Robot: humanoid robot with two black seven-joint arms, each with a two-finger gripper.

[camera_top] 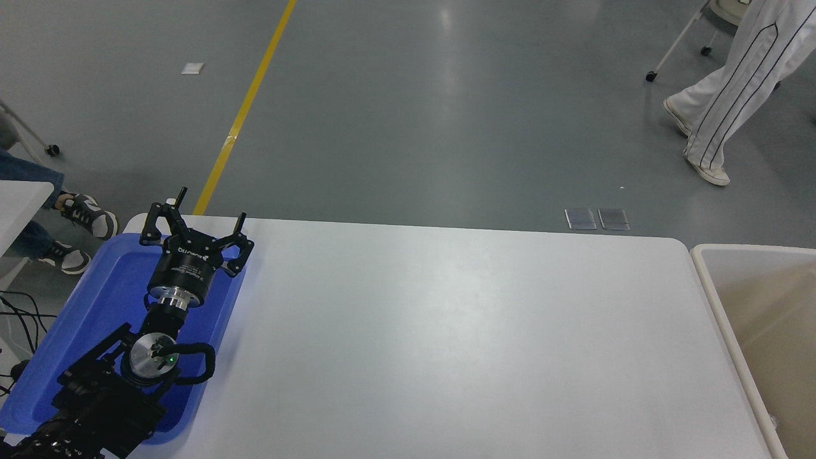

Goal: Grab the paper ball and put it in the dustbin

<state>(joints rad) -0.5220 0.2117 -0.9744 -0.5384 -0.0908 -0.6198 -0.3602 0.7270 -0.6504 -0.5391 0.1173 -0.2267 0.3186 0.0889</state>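
Note:
The paper ball is out of view. The cream-beige dustbin (711,280) stands off the table's right end, and only its left rim and part of the inside show. My left gripper (210,207) is parked at the lower left above the blue tray, open, with nothing between its fingers. My right arm and its gripper do not appear in the head view.
A flat blue tray (95,306) lies on the white table (446,344) at its left end, under my left arm. A person in white trousers (733,83) walks on the floor at the far right. Another person's shoes (86,217) show at the far left.

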